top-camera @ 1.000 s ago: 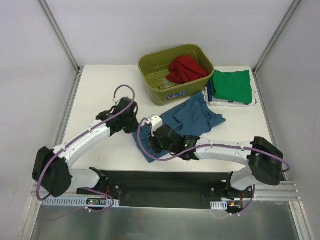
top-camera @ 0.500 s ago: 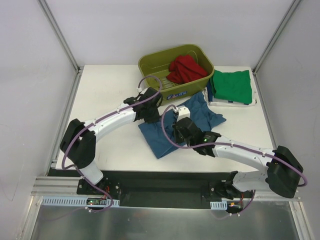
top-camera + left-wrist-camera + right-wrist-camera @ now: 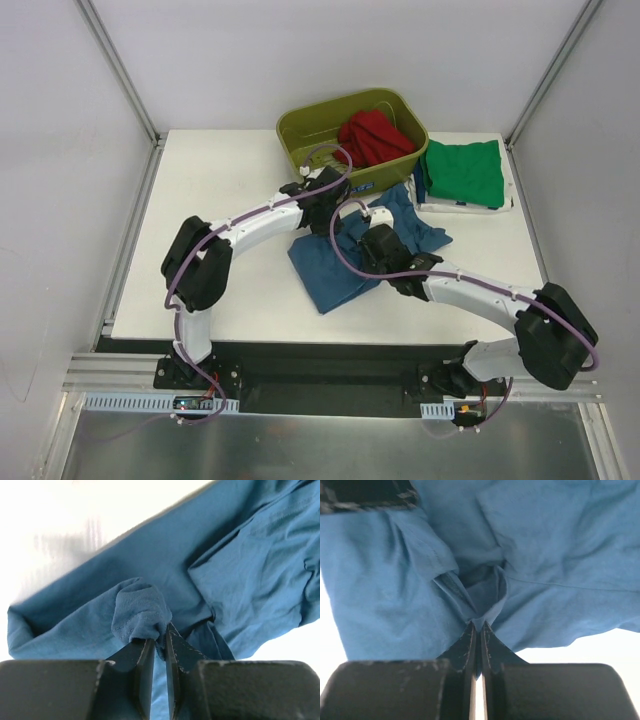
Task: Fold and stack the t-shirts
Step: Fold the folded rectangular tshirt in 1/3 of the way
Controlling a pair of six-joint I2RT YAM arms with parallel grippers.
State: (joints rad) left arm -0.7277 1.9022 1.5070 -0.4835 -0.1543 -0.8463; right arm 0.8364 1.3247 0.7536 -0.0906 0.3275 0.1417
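The teal-blue t-shirt (image 3: 330,272) lies crumpled and partly doubled over at the table's middle, just in front of the tub. My left gripper (image 3: 322,212) hangs over its far left part, pinching a bunched fold of teal-blue t-shirt (image 3: 142,612) at its tips (image 3: 160,639); the jaws stand a sliver apart around the cloth. My right gripper (image 3: 365,240) is beside it, shut on a thin fold of the teal-blue t-shirt (image 3: 485,597) at its tips (image 3: 476,626). The red t-shirt (image 3: 375,135) is heaped in the tub. The green t-shirt (image 3: 462,172) lies folded at the right.
The olive-green plastic tub (image 3: 300,135) stands at the back centre, close behind both grippers. A white flat holder (image 3: 500,205) lies under the green t-shirt near the right wall. Bare white table (image 3: 200,190) spreads to the left.
Both grippers have carried the shirt's left part to the right and a little toward the tub, doubling the cloth over. The left arm has stretched out to the table's middle.
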